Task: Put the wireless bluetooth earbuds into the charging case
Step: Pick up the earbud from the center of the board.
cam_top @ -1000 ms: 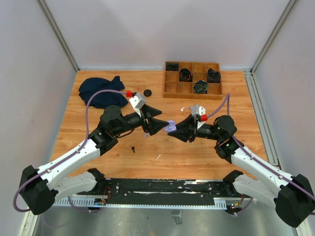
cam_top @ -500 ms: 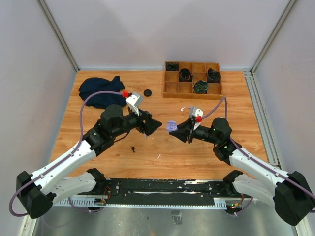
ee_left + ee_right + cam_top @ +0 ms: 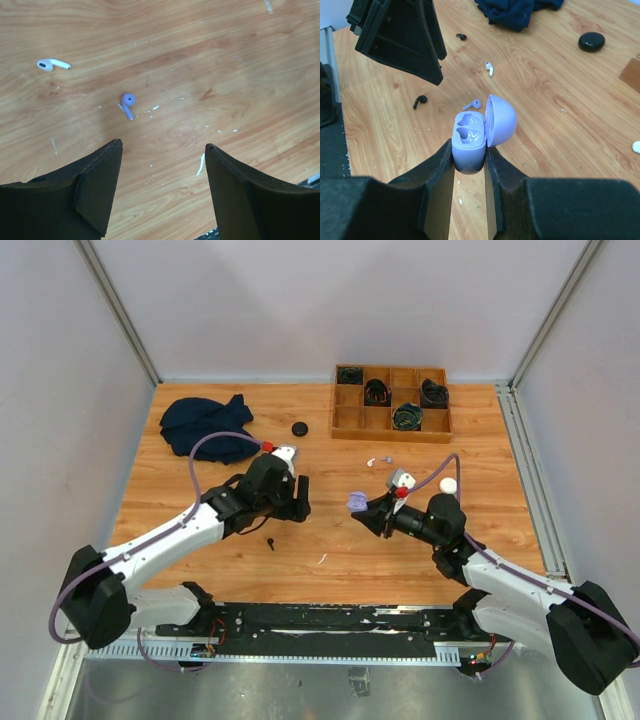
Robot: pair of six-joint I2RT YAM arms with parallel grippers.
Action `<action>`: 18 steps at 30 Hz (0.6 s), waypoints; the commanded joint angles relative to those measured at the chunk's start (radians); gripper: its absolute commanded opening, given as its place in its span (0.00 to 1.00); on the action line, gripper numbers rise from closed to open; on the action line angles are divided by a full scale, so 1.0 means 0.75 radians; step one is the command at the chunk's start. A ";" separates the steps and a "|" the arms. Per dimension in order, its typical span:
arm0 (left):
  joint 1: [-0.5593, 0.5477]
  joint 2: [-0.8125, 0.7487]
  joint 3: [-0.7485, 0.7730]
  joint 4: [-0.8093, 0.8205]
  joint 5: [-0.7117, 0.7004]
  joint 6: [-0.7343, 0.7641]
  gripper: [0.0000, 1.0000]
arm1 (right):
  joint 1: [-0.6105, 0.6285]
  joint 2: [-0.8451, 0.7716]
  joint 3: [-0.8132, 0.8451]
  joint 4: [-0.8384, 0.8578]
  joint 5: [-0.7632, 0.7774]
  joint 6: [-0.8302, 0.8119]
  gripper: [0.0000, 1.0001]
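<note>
My right gripper (image 3: 470, 159) is shut on a pale purple charging case (image 3: 469, 137) and holds it above the table. Its lid is open and both sockets are empty. It also shows in the top view (image 3: 355, 502). My left gripper (image 3: 162, 150) is open and empty, pointing down over the wood. A pale purple earbud (image 3: 128, 103) lies just ahead of it, with a white earbud (image 3: 52, 64) further off. The right wrist view shows the purple bud (image 3: 472, 104), the white bud (image 3: 489, 68) and two black buds (image 3: 419, 101) on the table.
A wooden divided tray (image 3: 392, 405) with coiled black cables stands at the back right. A dark blue cloth (image 3: 205, 425) lies at the back left, with a black round case (image 3: 299, 428) beside it. A white round case (image 3: 448, 484) lies behind my right arm.
My left gripper has drawn back from the purple case and dropped toward the table on the left. My right gripper has moved slightly nearer, still holding the case.
</note>
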 commanded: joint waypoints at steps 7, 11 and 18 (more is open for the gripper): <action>0.017 0.311 0.142 -0.094 -0.118 -0.037 0.67 | 0.023 -0.027 -0.120 0.211 0.225 0.038 0.01; 0.019 0.407 0.182 -0.101 -0.133 -0.019 0.64 | 0.023 -0.035 -0.140 0.215 0.272 0.046 0.01; 0.021 0.578 0.294 -0.172 -0.158 0.011 0.57 | 0.023 -0.049 -0.143 0.183 0.318 0.044 0.02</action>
